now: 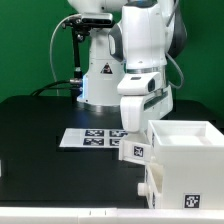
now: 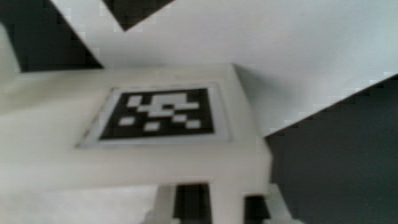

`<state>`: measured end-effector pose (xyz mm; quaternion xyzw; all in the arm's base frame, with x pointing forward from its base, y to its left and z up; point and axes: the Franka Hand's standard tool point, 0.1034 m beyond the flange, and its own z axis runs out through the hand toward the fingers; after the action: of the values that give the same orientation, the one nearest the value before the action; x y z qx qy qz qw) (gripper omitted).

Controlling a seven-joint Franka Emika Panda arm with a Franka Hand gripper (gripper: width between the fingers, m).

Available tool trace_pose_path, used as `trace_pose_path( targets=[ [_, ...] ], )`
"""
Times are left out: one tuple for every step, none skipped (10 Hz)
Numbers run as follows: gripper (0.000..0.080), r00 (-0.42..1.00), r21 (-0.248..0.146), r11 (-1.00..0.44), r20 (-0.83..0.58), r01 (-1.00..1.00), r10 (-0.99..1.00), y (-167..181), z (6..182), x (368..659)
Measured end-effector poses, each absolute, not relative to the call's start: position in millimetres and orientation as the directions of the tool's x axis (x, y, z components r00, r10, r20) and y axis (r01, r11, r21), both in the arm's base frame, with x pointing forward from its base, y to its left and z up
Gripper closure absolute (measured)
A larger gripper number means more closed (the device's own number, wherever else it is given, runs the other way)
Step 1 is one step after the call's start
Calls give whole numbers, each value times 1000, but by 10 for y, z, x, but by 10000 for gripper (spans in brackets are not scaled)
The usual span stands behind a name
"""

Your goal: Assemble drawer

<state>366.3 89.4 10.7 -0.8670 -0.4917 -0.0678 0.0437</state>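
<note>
The white drawer casing (image 1: 190, 170) stands at the exterior view's right, with a tag on its front and an open-top cavity at its top. A white tray (image 1: 137, 152) with a tag stands on the table behind the casing, toward the exterior view's left. My gripper (image 1: 136, 128) reaches down onto this tray's end wall. In the wrist view the tray's tagged white face (image 2: 164, 112) fills the picture. My gripper (image 2: 222, 198) has its dark fingers (image 2: 189, 205) close together with white plastic between them, so it looks shut on the tray's wall. A second white part (image 1: 150, 186) juts out lower down.
The marker board (image 1: 88, 138) lies flat on the black table behind the tray. The robot's base (image 1: 100, 75) stands at the back. The table's front edge runs along the bottom of the exterior view.
</note>
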Motion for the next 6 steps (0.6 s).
trace_pose_path(
  targets=[
    [765,485,8,-493,162,870,859,832,142,3698],
    [765,448,32,-459,161,888,879,750,185,3729],
    [765,415,56,-427,154,902,897,601,222,3774],
    [765,374,76,-386,141,919,917,382,244,3825],
    [765,348,82,-359,124,930,929,162,279,3892],
    [765,356,76,-364,110,928,928,59,336,3977]
  ],
)
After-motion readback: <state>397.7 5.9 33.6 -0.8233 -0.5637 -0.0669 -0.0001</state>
